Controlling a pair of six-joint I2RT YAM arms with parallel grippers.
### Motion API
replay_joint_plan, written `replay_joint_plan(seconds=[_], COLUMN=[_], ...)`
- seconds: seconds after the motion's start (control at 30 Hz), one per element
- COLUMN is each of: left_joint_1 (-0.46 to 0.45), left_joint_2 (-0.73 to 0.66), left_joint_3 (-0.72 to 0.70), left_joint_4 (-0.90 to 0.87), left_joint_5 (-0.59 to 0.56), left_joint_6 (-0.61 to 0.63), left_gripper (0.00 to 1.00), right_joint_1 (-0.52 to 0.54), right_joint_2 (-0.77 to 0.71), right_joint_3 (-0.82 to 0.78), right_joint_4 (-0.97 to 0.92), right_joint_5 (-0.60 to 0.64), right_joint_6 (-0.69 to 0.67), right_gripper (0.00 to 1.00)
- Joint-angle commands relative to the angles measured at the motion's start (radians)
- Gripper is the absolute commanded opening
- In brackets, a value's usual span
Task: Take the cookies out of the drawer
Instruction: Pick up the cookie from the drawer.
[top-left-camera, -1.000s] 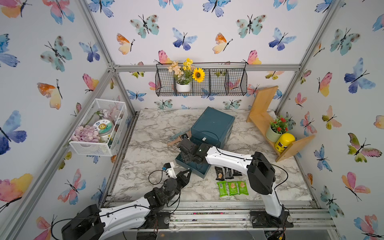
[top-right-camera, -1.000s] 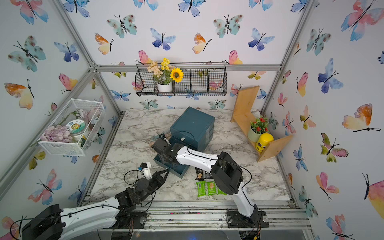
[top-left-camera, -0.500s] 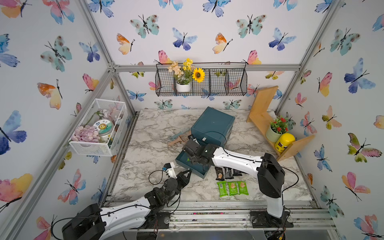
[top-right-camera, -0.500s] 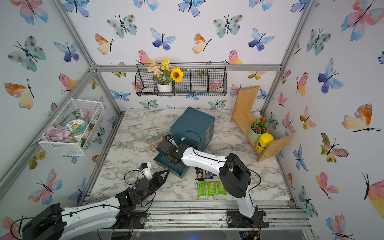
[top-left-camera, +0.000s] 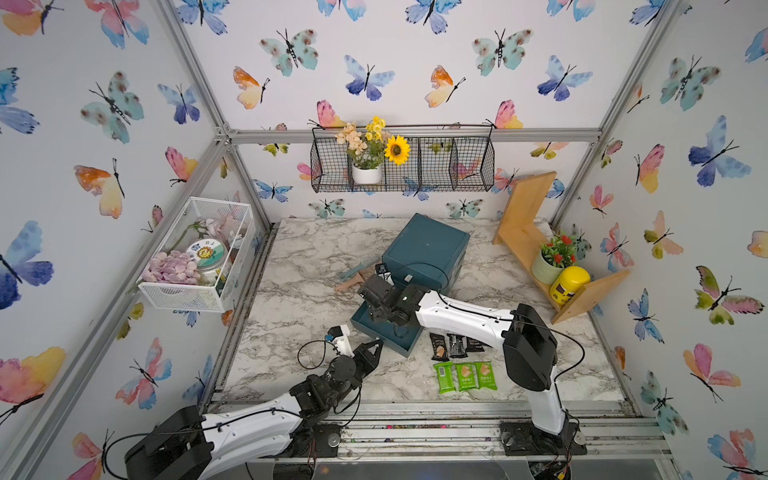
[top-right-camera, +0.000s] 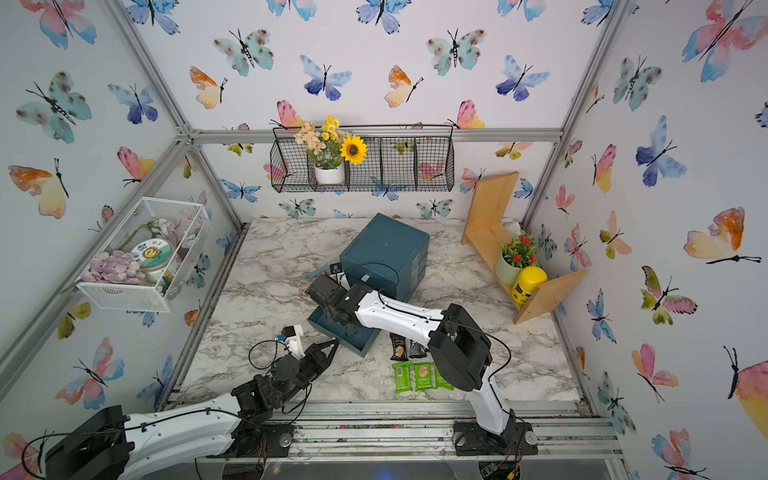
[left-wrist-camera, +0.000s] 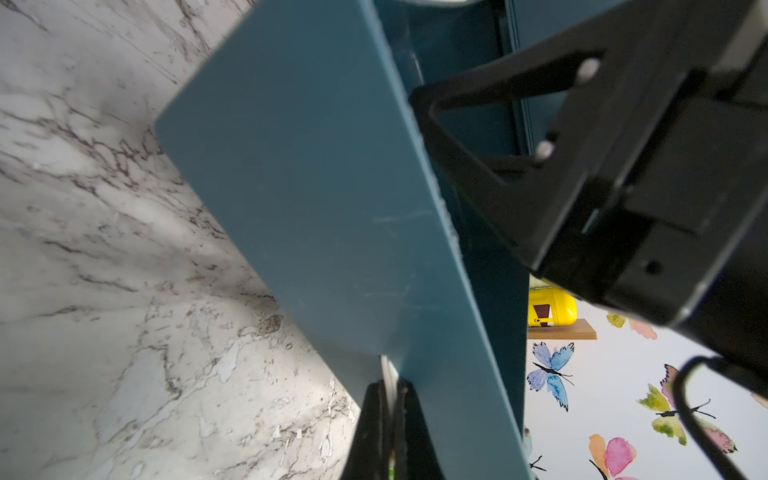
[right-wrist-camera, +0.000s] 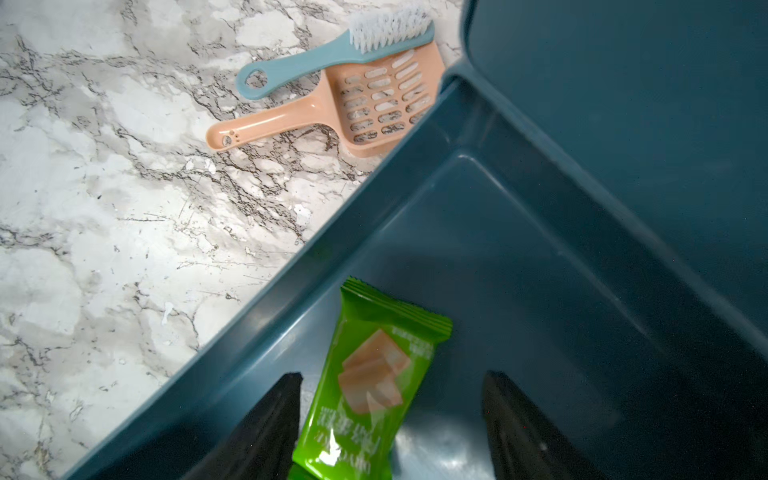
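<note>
Green cookie pkt (right-wrist-camera: 370, 374), 1 pc, lay flat in teal drawer (right-wrist-camera: 498, 232). Right gripper (right-wrist-camera: 390, 376) sat astride it, spread wide. Left gripper (top-left-camera: 376, 345): closed tight, tips at drawer front. On worktop (top-left-camera: 299, 299) beside drawer: 3 green pkts (top-left-camera: 465, 376), 3 black pkts (top-left-camera: 455, 345).

Butterfly-papered walls (top-left-camera: 415, 83) close me in on three sides, braced by a grey metal frame (top-left-camera: 270, 136). My worktop (top-left-camera: 307, 266) is white marble with dark veins, evenly lit. Above its far edge hangs a black wire shelf (top-left-camera: 436, 166) holding a white pot of flowers (top-left-camera: 366, 174). A white mesh basket (top-left-camera: 183, 297) hangs beside the left edge. A wooden shelf (top-left-camera: 523, 208) along the right edge carries a potted plant (top-left-camera: 548, 266) and a yellow jar (top-left-camera: 569, 284).
</note>
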Motion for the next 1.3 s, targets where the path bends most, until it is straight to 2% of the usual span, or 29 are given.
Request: replay_joint_plan(seconds=[0.0,0.2,0.47,0.7,1.0,1.27], left_joint_1=[0.005,0.006,0.005,0.005,0.005,0.005], left_joint_2=[-0.004,-0.002,-0.005,0.004,0.012,0.009], left_joint_3=[0.019,0.019,0.017,0.023,0.024,0.025], left_joint_4=[0.024,0.025,0.024,0.026,0.037,0.034], left_joint_5=[-0.010,-0.009,-0.010,-0.007,-0.006,-0.007], left_joint_6=[0.003,0.005,0.002,0.005,0.007,0.007], left_gripper=[0.00,0.00,0.00,0.00,0.00,0.00], right_joint_1=[0.006,0.007,0.009,0.011,0.011,0.011], right_joint_2=[0.028,0.092,0.148,0.126,0.108,0.051], right_joint_3=[0.026,0.080,0.145,0.130,0.117,0.131], right_joint_4=[-0.021,-0.074,-0.167,-0.203,-0.180,-0.180], right_joint_5=[-0.002,0.010,0.054,0.080,0.066,0.062], right_joint_6=[0.057,0.070,0.089,0.114,0.080,0.027], right_gripper=[0.73,0.72,0.64,0.50,0.35,0.31])
